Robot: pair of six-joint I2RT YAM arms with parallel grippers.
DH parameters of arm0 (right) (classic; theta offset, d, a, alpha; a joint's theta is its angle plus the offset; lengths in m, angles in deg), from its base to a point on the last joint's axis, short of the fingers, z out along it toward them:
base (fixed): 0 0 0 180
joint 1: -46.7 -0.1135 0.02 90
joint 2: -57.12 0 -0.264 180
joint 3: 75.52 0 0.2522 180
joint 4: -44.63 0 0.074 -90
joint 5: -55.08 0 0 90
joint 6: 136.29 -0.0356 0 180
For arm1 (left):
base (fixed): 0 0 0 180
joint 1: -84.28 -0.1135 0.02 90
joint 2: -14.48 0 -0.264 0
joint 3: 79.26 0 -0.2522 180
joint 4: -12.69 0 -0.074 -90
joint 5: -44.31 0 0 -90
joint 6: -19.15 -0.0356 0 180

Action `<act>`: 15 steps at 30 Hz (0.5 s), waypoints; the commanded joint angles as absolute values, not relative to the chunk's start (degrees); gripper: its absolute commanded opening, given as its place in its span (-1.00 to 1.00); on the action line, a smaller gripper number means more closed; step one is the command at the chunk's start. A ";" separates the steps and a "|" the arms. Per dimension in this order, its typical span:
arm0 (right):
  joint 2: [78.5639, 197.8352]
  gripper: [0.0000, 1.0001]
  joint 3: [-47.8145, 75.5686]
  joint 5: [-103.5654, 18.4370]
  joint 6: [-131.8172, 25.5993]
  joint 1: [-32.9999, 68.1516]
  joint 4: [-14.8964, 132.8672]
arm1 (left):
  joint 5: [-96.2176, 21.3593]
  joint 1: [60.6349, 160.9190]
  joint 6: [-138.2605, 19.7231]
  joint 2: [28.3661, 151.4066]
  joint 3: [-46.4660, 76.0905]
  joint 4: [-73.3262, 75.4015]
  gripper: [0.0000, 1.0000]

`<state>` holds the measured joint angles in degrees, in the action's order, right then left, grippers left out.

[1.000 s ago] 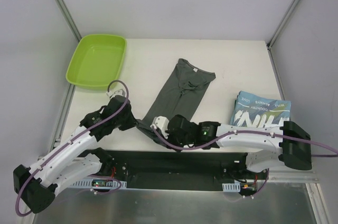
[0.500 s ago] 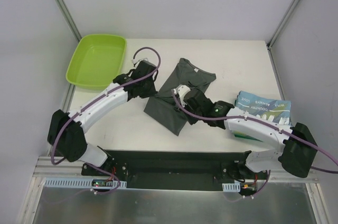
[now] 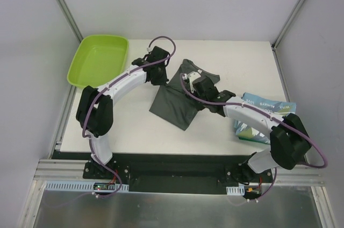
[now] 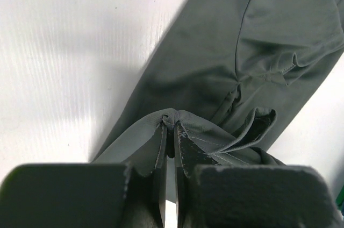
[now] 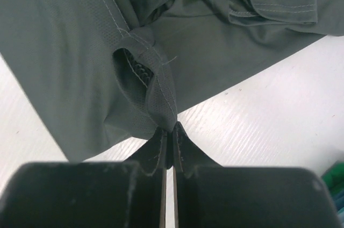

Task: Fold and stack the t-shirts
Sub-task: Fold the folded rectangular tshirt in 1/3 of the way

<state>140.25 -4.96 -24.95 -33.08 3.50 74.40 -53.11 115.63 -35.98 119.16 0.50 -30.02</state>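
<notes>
The dark grey t-shirt (image 3: 176,105) lies in the middle of the white table, its lower half doubled back over its upper half. My left gripper (image 3: 163,79) is shut on a hem corner of it (image 4: 171,116) at the shirt's left edge. My right gripper (image 3: 189,80) is shut on the other hem corner (image 5: 166,115). The two grippers are close together, both above the shirt's middle. The light blue t-shirt (image 3: 269,111) with white lettering lies folded at the right, partly under the right arm.
A lime-green plastic tray (image 3: 98,61) stands at the table's far left corner. Grey walls with metal posts close in the back and sides. The left arm (image 3: 115,89) stretches across the left half of the table, the right arm (image 3: 252,116) across the right.
Both grippers have carried the grey shirt's hem from the near edge away toward the collar, doubling the shirt over itself. Both arms have stretched out far over the table.
</notes>
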 commanded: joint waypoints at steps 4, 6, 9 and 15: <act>146.93 -0.99 -0.94 -25.00 -29.25 6.89 73.77 | -54.57 112.58 -40.70 123.99 -5.12 -30.16 -1.00; 148.34 -0.99 0.20 -23.94 -29.42 7.41 74.56 | -54.04 112.32 -41.31 124.95 -5.74 -30.07 -1.00; 149.49 -0.97 0.73 -23.50 -29.77 7.85 74.30 | -52.38 112.05 -42.28 126.71 -6.62 -30.16 -0.98; 151.86 -0.85 1.61 -21.48 -31.61 8.47 73.33 | -50.44 111.88 -43.51 129.70 -8.46 -30.16 -0.86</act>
<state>150.52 -0.46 -24.99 -30.92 7.57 71.69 -49.96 113.31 -40.50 128.26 -5.22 -30.04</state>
